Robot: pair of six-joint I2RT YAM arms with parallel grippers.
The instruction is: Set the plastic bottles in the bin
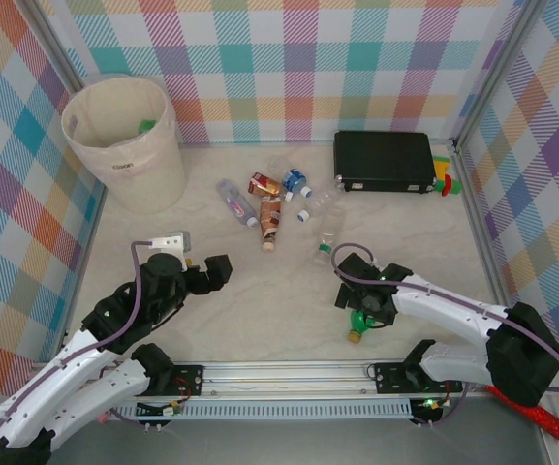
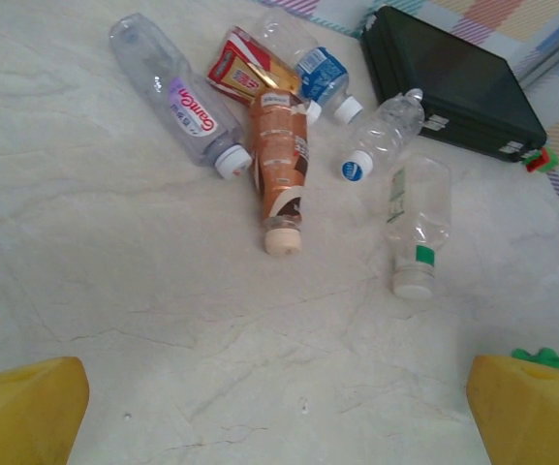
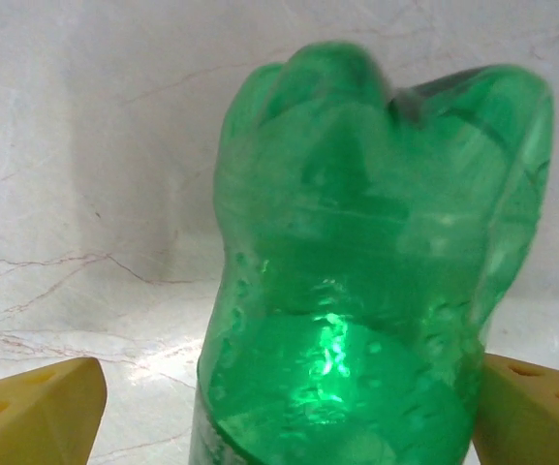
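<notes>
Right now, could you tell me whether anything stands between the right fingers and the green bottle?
Nothing visible does: the green bottle lies between the right fingers, which stand apart on either side of it, with bare table in the gap.

Six bottles left of the black case [image 1: 384, 161]: three clear bottles [image 2: 177, 102], one blue-labelled bottle [image 2: 320, 70], one brown bottle [image 2: 279, 165], one red-labelled bottle [image 2: 240, 66]. One green bottle [image 1: 360, 324] in front of the case. One bin [image 1: 148, 179] far left of the case, with one more green bottle [image 1: 146, 125] inside.
</notes>
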